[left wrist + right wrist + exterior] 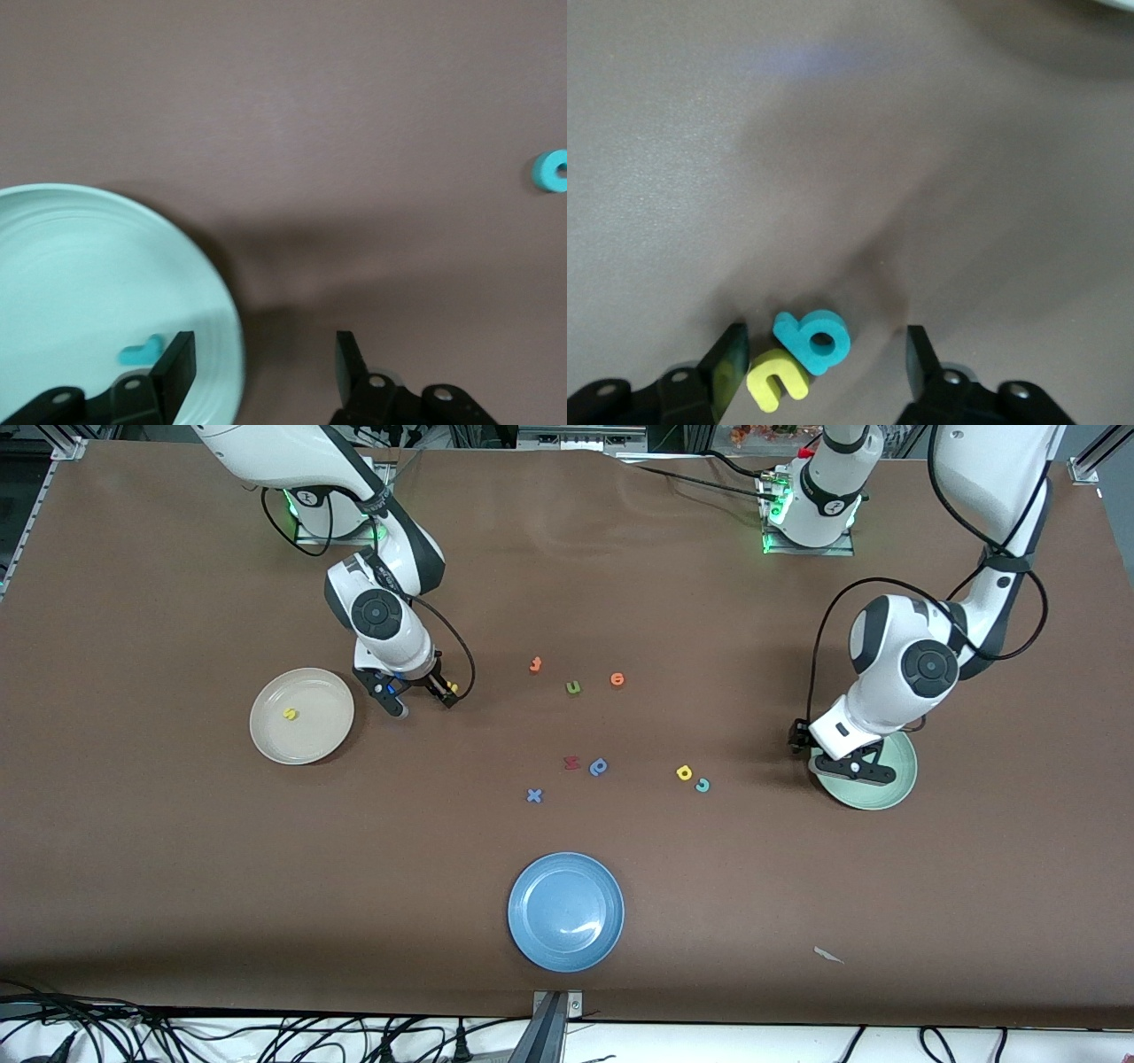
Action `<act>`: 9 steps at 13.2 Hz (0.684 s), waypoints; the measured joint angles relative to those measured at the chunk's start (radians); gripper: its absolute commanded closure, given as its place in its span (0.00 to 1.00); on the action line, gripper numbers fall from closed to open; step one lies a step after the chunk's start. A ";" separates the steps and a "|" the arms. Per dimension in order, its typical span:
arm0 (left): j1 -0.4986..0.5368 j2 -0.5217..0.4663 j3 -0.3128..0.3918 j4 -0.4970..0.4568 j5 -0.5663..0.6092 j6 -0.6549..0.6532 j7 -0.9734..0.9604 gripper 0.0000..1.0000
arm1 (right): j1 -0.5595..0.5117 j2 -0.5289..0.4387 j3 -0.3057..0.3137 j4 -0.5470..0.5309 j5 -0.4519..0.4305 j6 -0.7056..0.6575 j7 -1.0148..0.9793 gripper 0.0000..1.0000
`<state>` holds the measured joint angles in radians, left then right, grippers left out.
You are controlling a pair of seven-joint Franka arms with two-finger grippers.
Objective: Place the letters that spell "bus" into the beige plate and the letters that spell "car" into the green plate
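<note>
Beside the beige plate point(301, 716), your right gripper point(824, 367) straddled the teal b point(815, 339), jaws open; left gripper point(257, 372) hung empty and parted over the green plate point(80, 274).

**What the views hide or cut off**

From the front view I lose part of the green plate point(890, 795) under the left gripper point(849, 766), so the teal r point(142, 352) lying in it shows only in the left wrist view, where one finger covers its end and the plate runs off the frame edge. The teal c point(553, 171) is clipped at that frame's edge. Near the right gripper point(423, 700), I see only a yellow speck of the yellow u point(778, 380); the teal b point(813, 340) is hidden in front view. The beige plate point(1121, 3) shows as a sliver at a corner of the right wrist view. The red letter point(571, 763) is too small to read.
</note>
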<state>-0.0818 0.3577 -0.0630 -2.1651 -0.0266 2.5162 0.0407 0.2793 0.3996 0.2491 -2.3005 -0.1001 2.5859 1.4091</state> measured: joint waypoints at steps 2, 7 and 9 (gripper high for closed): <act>-0.012 0.022 -0.017 0.009 -0.044 0.020 0.000 0.26 | 0.000 -0.001 0.000 0.000 0.000 0.006 0.000 0.46; -0.117 0.097 -0.063 0.079 -0.071 0.076 -0.114 0.26 | 0.000 -0.003 0.001 0.000 0.000 0.014 0.000 0.72; -0.156 0.139 -0.067 0.144 -0.071 0.077 -0.157 0.26 | 0.000 -0.003 0.001 0.000 0.000 0.015 0.000 0.84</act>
<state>-0.2378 0.4967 -0.1302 -2.0209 -0.0974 2.5929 -0.1166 0.2793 0.3962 0.2498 -2.3005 -0.1001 2.6006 1.4095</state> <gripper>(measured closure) 0.256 0.661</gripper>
